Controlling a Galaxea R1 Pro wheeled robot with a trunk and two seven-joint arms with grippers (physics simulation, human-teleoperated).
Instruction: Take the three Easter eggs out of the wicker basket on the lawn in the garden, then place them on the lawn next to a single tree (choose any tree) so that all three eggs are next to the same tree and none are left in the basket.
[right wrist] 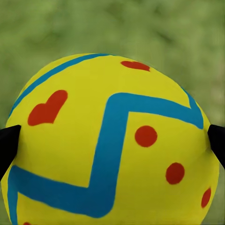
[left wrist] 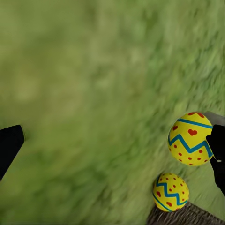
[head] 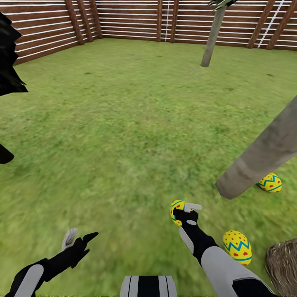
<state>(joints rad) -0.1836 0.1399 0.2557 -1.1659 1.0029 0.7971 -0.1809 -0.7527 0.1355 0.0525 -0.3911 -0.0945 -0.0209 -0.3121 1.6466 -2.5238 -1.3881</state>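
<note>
My right gripper (head: 184,211) is shut on a yellow Easter egg (head: 177,211) with red dots and blue zigzags, holding it over the lawn (head: 123,123). In the right wrist view that egg (right wrist: 112,145) sits between the black fingertips (right wrist: 8,144). A second egg (head: 237,246) lies on the grass beside the wicker basket (head: 284,264), which is cut off at the lower right. A third egg (head: 270,182) rests at the foot of a pale grey tree trunk (head: 264,152). My left gripper (head: 79,238) stands open and empty low on the left. The left wrist view shows the held egg (left wrist: 190,138) and the second egg (left wrist: 171,191).
A brown slat fence (head: 123,20) closes the far side. Another pale-trunked tree (head: 212,37) stands at the back right. A dark tree (head: 8,62) reaches in from the left edge. Open grass stretches ahead and to the left.
</note>
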